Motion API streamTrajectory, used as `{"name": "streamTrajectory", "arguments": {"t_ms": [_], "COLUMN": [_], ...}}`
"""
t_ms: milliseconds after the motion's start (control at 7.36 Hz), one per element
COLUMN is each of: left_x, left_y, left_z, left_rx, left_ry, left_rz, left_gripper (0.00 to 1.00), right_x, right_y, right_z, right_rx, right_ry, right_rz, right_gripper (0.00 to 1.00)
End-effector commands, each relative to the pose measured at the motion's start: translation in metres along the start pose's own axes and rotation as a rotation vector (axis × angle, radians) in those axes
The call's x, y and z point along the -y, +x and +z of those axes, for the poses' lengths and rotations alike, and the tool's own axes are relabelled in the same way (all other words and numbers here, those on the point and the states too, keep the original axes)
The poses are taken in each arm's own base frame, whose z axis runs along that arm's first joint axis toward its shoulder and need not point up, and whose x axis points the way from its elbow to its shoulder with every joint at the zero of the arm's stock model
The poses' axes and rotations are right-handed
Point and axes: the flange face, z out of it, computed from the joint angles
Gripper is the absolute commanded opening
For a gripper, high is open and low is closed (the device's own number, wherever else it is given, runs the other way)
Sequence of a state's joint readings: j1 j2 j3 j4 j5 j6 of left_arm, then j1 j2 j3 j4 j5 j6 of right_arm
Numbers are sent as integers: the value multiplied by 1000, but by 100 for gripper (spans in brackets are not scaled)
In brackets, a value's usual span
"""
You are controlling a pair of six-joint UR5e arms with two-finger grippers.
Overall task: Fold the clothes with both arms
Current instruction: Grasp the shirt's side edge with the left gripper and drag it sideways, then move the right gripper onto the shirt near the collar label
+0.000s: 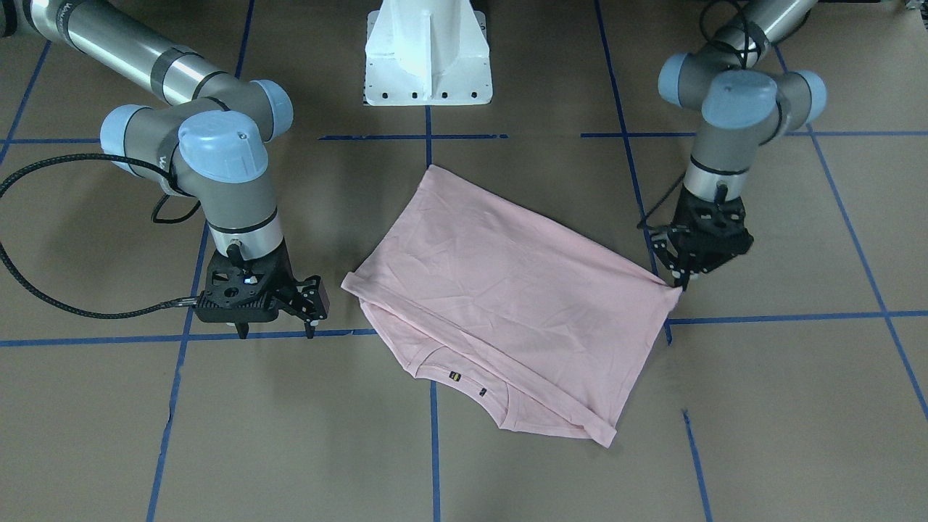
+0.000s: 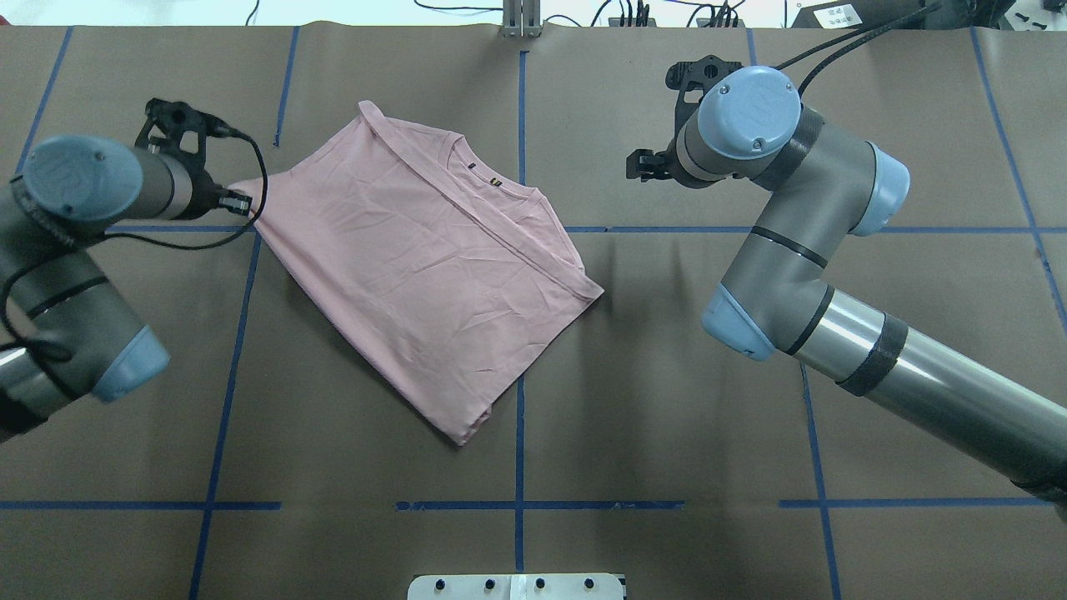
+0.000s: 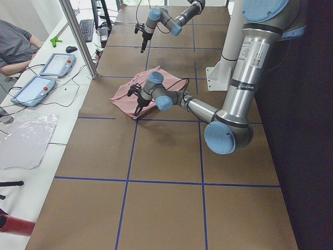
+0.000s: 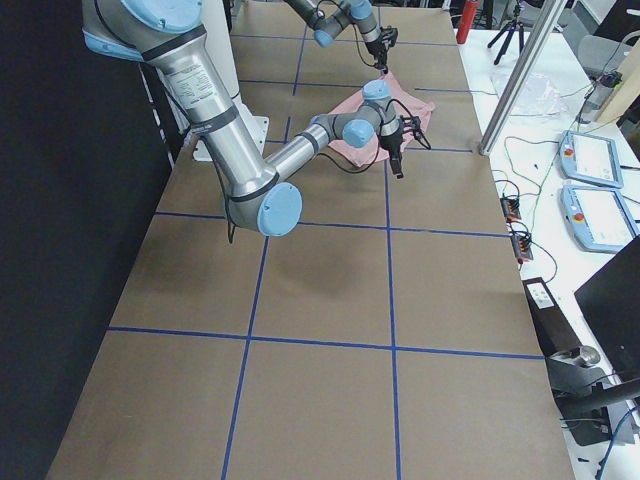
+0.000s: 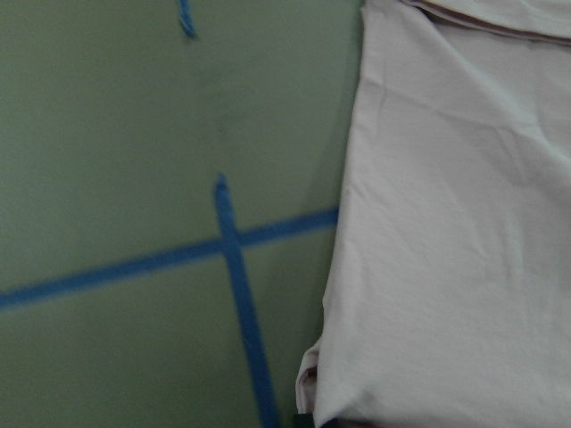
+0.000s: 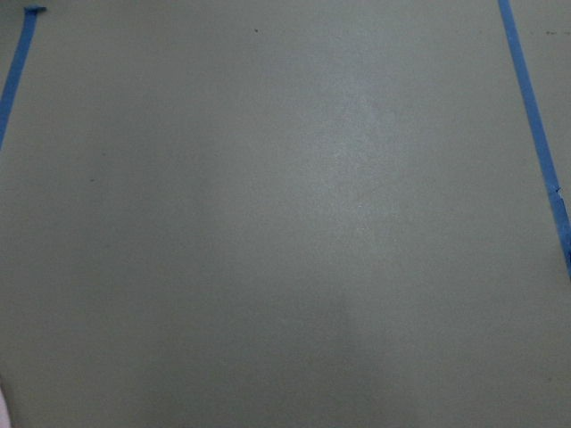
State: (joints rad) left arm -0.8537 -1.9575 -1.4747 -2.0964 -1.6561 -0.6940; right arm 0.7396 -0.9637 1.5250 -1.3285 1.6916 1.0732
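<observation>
"While both arms hang low, where does the T-shirt [image 1: 507,290] sit?"

"Flat on the brown surface [image 1: 507,478], folded over on itself, with the collar [image 1: 464,384] showing along one edge. The white pedestal base [image 1: 428,65] stands a little beyond one corner of the shirt."

"And the jaws?"

"The left arm [image 1: 714,156] has its jaws clenched on a corner of the shirt, which is drawn out to a point. The right arm [image 1: 239,196] hovers off the shirt's opposite corner, near but not touching, with its jaws spread and holding nothing."
</observation>
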Motion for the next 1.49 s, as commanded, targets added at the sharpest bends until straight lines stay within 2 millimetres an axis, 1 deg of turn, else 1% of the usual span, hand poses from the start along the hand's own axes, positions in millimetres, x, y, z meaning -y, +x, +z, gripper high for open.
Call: {"name": "streamTrajectory", "arguments": {"t_ms": [0,136,272,408,544,679,815,951,1087,1223,1359], "left_x": [107,128,134,118,109,100,78,77,77,77,77], "left_y": [-21,-26,-44,-60,-66,-87,-102,-100,-99,-99,-99], "left_z": [77,95,91,94,82,70,60,54,54,53,53], "left_rx": [52,73,93,72,28,-123,-169,-176,-177,-180,-180], "left_ry": [60,56,78,106,131,64,102,113,112,116,116], "left_rz": [-3,0,30,59,68,101,131,129,125,127,127], "left_gripper": [0,0,0,87,100,100,100,100,100,100,100], "right_x": [-1,1,1,2,0,-2,-12,-25,-32,-38,-43], "right_y": [-1,-3,-3,-7,-16,-51,-83,-129,-171,-205,-236], "right_z": [0,-3,-3,-5,-8,-18,-21,-15,-6,5,9], "right_rx": [1,5,6,11,23,52,74,65,52,31,13], "right_ry": [1,4,5,6,3,-1,-16,22,23,7,39], "right_rz": [-1,0,-1,2,66,120,152,219,240,288,292], "right_gripper": [100,100,100,100,100,100,99,81,78,79,79]}}
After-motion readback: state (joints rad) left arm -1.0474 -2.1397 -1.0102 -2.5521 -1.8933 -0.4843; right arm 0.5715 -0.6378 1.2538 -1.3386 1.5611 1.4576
